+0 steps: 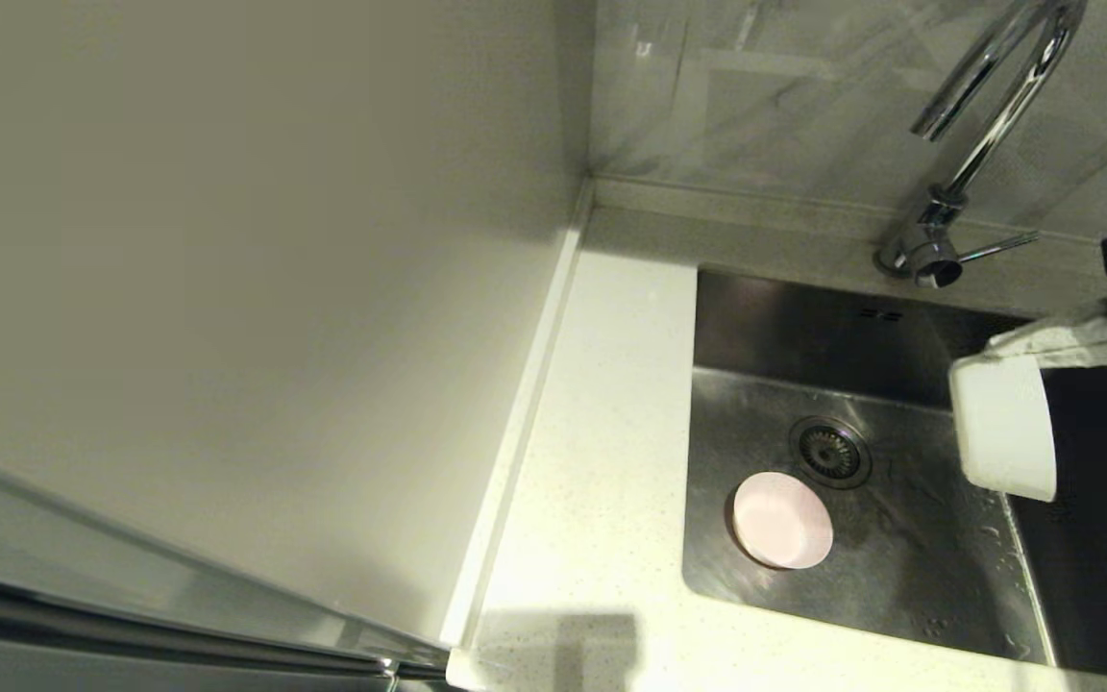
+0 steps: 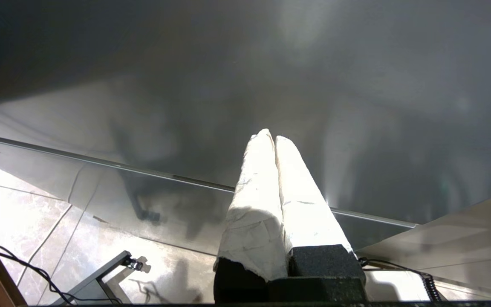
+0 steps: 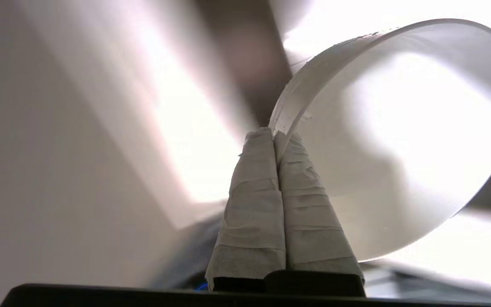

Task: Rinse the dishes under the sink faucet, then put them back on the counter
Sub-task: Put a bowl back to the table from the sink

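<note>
My right gripper (image 3: 274,135) is shut on the rim of the white bowl (image 1: 1005,423), holding it tilted on edge above the right side of the sink (image 1: 899,567). Water beads show along the bowl's (image 3: 399,145) rim in the right wrist view. The pale pink bowl (image 1: 782,520) lies in the basin, just left of the round drain strainer (image 1: 830,452). The chrome gooseneck faucet (image 1: 981,144) stands behind the sink, its thin lever (image 1: 996,248) pointing right. No water runs from it. The pale blue bowl is out of view. My left gripper (image 2: 271,135) is shut and empty, parked away from the sink.
The white speckled counter (image 1: 592,461) runs along the sink's left side and front, bounded by a cream wall panel (image 1: 256,288) on the left and a raised back ledge (image 1: 755,221). Two overflow slots (image 1: 880,314) mark the basin's back wall. Droplets lie on the basin floor at right.
</note>
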{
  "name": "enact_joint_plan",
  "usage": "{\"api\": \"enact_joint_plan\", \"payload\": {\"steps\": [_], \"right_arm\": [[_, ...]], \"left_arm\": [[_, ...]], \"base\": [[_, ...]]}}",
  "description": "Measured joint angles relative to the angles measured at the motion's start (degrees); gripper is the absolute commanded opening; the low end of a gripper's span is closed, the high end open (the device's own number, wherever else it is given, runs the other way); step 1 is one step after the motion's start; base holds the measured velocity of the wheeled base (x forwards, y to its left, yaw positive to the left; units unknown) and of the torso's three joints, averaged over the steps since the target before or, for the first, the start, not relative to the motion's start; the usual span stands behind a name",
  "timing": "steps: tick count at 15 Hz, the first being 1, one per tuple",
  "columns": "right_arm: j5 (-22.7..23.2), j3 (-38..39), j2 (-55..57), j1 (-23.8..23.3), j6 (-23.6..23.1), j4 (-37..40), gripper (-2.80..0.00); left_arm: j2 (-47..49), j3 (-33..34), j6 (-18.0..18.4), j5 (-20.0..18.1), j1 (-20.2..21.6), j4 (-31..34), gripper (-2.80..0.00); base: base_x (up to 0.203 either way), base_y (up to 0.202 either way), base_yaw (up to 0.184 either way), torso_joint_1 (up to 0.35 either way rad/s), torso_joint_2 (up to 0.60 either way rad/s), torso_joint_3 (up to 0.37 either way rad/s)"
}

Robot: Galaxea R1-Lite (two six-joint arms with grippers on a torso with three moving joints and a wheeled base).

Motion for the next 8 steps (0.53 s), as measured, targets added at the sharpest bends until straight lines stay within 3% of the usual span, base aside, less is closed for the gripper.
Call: {"api": "enact_joint_plan", "payload": {"steps": [2, 4, 6, 8], "right_arm": [[-15.5, 2.82, -1.59, -2.87, -14.61, 0.54, -2.8], [-27.12, 5.55, -3.61, -8.13, -28.41, 0.76, -2.8], [-33.47, 7.44, -5.28, -13.23, -38.9, 2.19, -2.8], [-35.43, 9.07, -6.47, -18.29, -44.78, 3.96, -2.8]], "left_arm": [[0.0, 0.0, 0.01, 0.02, -0.02, 0.0, -2.8], [0.0, 0.0, 0.01, 0.02, -0.02, 0.0, -2.8], [0.0, 0.0, -0.01, 0.01, -0.02, 0.0, -2.8], [0.0, 0.0, 0.0, 0.0, 0.0, 0.02, -2.8]], "base": [[0.0, 0.0, 0.0, 0.0, 0.0, 0.0], [0.0, 0.0, 0.0, 0.0, 0.0, 0.0], [0.0, 0.0, 0.0, 0.0, 0.0, 0.0], [0.0, 0.0, 0.0, 0.0, 0.0, 0.0]]}}
